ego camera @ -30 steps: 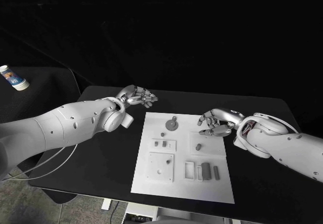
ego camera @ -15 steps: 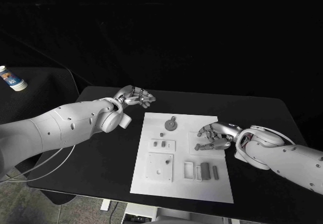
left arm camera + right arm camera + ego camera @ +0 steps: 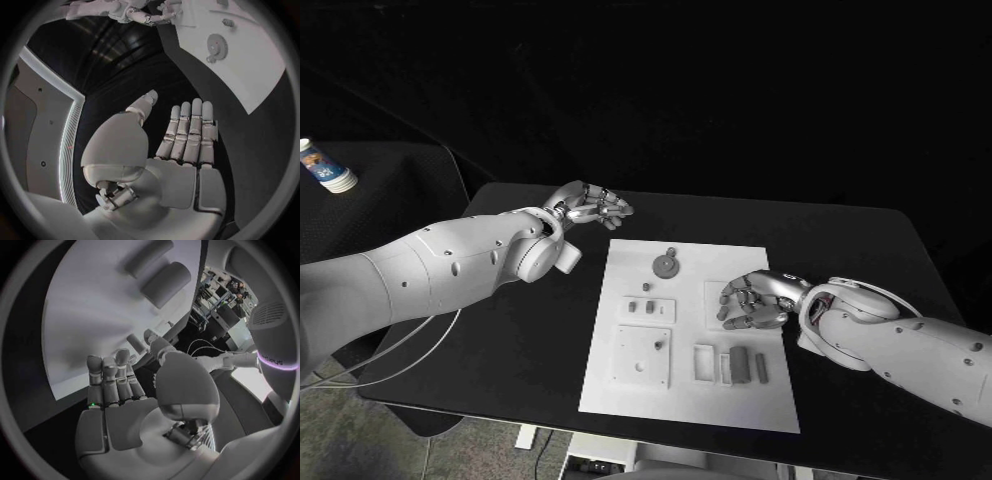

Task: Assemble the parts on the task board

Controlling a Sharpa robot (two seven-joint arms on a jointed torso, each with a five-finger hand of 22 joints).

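Lower your right hand (image 3: 759, 298), fingers apart and empty, straight onto the small part (image 3: 135, 342) on the task board (image 3: 689, 400); close gently.

task board (image 3: 629, 390) lies mid-table; black table (image 3: 855, 240) bare along its far edge and both sides, room to pass there. right hand (image 3: 754, 299) hangs over the board's right-middle, covering that patch and blocking reach to it. left hand (image 3: 589, 207) sits off the board's far-left corner, fingers apart. round part (image 3: 668, 265) at the far end stands unobstructed. near-edge parts (image 3: 743, 366) open from above.
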